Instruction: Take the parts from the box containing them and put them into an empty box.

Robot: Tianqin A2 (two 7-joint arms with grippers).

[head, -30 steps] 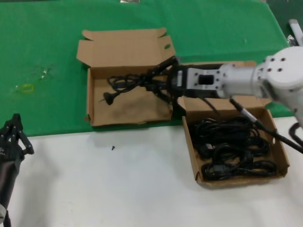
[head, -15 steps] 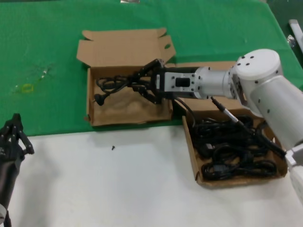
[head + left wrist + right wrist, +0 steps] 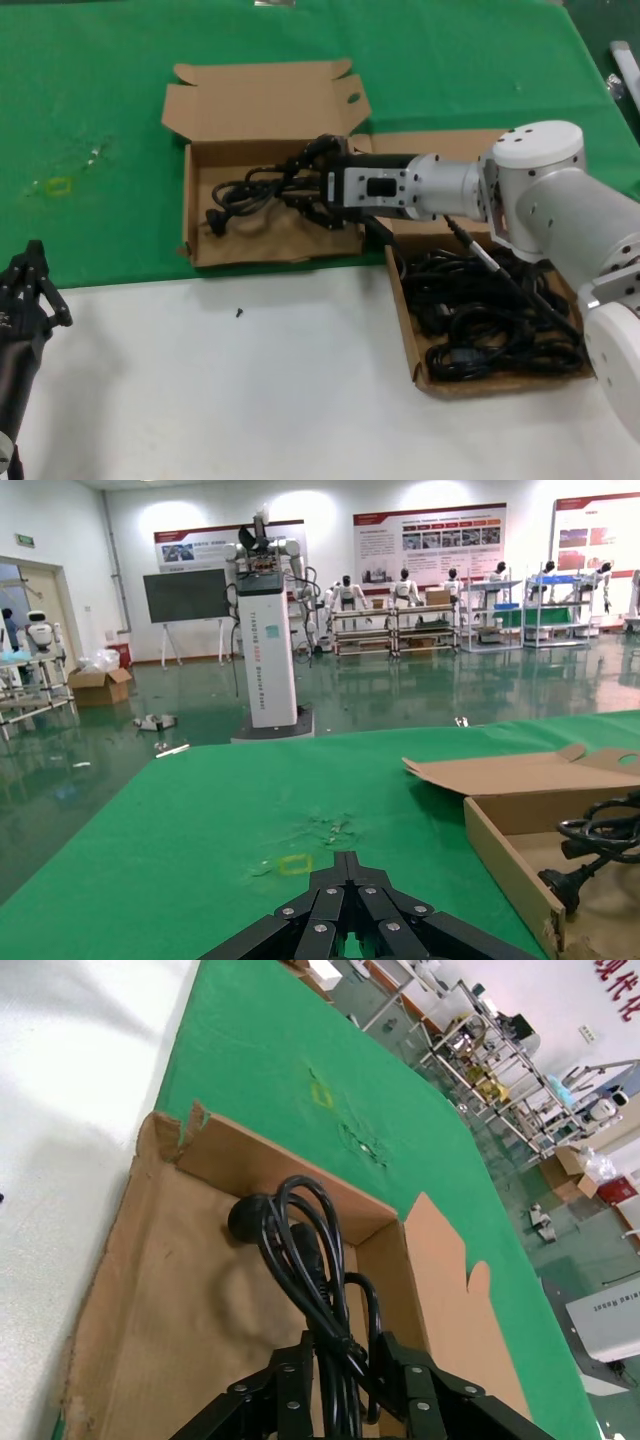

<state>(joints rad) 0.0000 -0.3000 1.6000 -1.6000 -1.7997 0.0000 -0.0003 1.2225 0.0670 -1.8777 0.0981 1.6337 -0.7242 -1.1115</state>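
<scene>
The right claw (image 3: 312, 185) was closed on a looped black power cord (image 3: 250, 192), holding it low inside the open cardboard box (image 3: 262, 245) on the green cloth, the cord's plug (image 3: 212, 219) hanging toward the box's far left side. Just to the right, the second box (image 3: 405, 310) on the white worktop (image 3: 220, 390) held a heap of cords (image 3: 490, 310). The left claw (image 3: 28, 285) sat parked at the worktop's left edge, its fingers together and holding nothing.
</scene>
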